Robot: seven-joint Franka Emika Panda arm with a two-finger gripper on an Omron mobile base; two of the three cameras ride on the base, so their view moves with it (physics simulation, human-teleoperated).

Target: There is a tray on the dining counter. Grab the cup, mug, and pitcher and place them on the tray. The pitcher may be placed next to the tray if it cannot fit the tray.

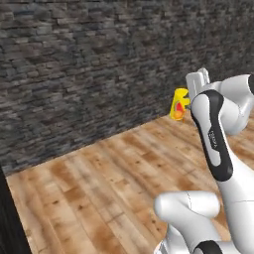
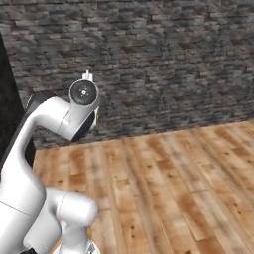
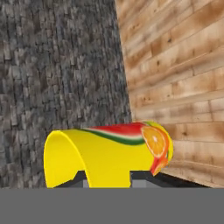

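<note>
Gripping cup (image 3: 109, 155), tool (image 1: 191, 101) above open floor (image 1: 99, 198)

Arm's raised high and folded at the elbow, wrist level, gripper (image 1: 187, 101) carried up in the air, fingers clamped tight on the cup (image 1: 178, 105)

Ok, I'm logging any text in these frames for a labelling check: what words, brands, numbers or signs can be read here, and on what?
None can be read.
The cup, held in the gripper: fruit picture only (orange slice, watermelon), no lettering.
The arm's dark link: a faint grey marking, too small and blurred to read.
</note>
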